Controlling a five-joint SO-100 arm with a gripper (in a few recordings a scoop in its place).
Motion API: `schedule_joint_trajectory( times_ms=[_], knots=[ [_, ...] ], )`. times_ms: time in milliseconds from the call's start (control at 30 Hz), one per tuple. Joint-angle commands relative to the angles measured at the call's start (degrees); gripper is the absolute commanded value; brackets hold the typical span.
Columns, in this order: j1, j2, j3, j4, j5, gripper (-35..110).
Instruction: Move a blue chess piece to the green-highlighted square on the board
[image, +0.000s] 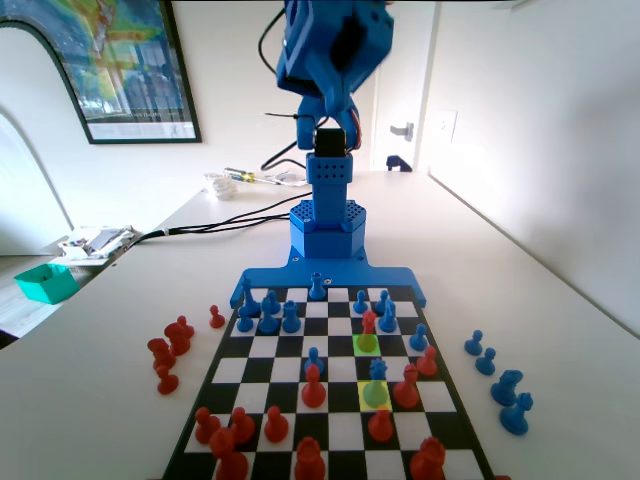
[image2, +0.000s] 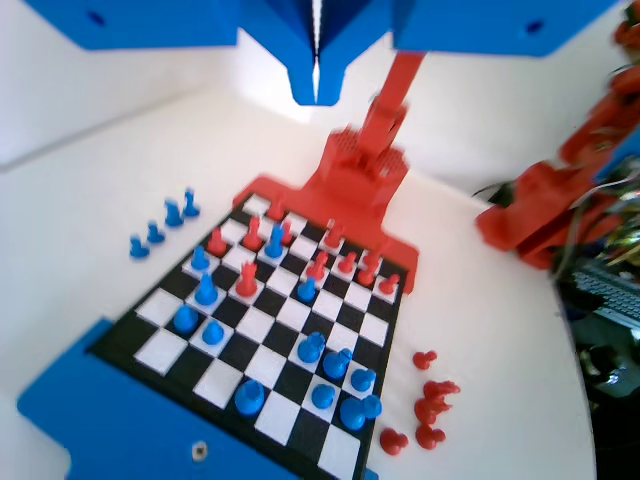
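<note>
Fingers first: in the wrist view the gripper (image2: 316, 85) hangs high over everything with its two jaws pressed together, just a thin slit of light between them and nothing pinched in there. So no pick-up has started yet. I'd call this the very start of the reach.

Well below the fingers is the board (image: 340, 432), with the blue back rank closest under them. Going further out from the fingertips, you hit the green-highlighted square (image: 367, 343) around mid-board. Heads up, a red queen (image: 368, 322) is standing right on it, so the target isn't free.

A bit further out on the same file, two squares beyond the green one, there's the blue chess piece (image: 377, 372). It sits upright on a yellow square (image: 375, 395). That's the one I'd guess is meant to move. It's fairly boxed in too, with a red pawn (image: 406, 386) just beside it and one more (image: 380, 424) right behind it on the far side from the fingers.

The next move looks like spreading the jaws, swinging out past the green square and dropping straight down over the crown-shaped head. It'll need a narrow, clean approach so the neighbours don't get clipped. What happens with the red queen on green, I can't tell from here.
</note>
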Motion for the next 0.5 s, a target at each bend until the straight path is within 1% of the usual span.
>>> schedule_joint_trajectory(
  times_ms=[0,167,300,467],
  knots=[
    [-1.85,-6.06,-0.88,-3.08,-3.52,1],
    [-2.81,-15.82,-0.26,-6.50,-6.50,1],
    [-2.90,-23.47,-0.18,-9.05,-10.81,1],
    [-5.01,-27.16,2.99,-12.30,-10.90,1]
  ],
)
